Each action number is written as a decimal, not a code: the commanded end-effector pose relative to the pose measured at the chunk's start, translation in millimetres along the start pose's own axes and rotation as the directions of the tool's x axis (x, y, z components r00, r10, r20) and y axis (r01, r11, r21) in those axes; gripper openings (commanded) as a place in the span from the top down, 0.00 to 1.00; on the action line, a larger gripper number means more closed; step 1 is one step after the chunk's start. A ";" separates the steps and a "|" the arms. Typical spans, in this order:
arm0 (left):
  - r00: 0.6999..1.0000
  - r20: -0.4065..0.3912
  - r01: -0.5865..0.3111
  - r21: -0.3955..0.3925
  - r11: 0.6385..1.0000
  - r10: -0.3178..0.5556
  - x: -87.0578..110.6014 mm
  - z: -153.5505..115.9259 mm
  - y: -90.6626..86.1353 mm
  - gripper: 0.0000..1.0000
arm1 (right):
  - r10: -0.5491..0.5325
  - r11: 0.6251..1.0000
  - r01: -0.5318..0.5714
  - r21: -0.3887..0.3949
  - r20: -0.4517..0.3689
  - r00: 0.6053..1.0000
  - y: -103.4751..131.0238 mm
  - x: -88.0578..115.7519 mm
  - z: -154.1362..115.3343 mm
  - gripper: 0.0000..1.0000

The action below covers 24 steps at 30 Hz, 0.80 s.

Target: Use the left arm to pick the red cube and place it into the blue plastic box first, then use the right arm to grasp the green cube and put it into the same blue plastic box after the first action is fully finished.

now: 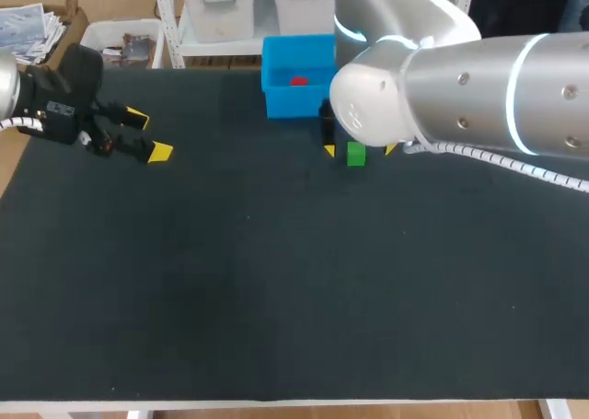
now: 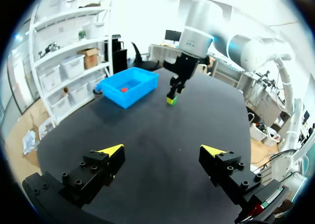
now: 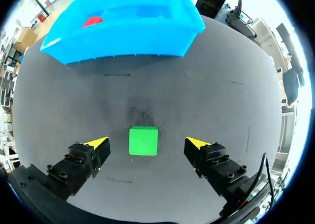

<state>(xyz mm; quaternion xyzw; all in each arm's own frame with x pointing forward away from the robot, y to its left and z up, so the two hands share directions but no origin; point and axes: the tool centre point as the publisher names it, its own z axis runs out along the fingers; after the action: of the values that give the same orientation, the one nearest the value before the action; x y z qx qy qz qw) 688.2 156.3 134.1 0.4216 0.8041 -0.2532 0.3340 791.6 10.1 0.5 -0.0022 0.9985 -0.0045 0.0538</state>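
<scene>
The right arm's jaws stand wide apart on either side of the green cube (image 3: 143,141), touching neither face. The right wrist view makes this plain, and the head view shows it too, with one black finger and both yellow tips seen beside the cube, at 1 o'clock on the counter (image 1: 276,299). The left arm's jaws, likewise apart and holding nothing, hang at 10 o'clock, and the red cube (image 1: 298,81) lies inside the blue plastic box (image 1: 276,101) at 12 o'clock.
</scene>
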 end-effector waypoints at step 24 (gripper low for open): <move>1.000 0.007 -0.003 0.001 1.000 0.003 1.7 0.2 0.8 0.00 | 0.006 1.000 -0.006 0.006 -0.012 1.000 3.3 -4.3 20.7 1.00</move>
<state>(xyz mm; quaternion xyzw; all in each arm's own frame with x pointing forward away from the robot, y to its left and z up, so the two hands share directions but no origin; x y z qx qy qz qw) 688.2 156.3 134.1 0.4216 0.8041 -0.2532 0.3340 799.3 14.6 -18.1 0.0002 0.9989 -0.0088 0.0454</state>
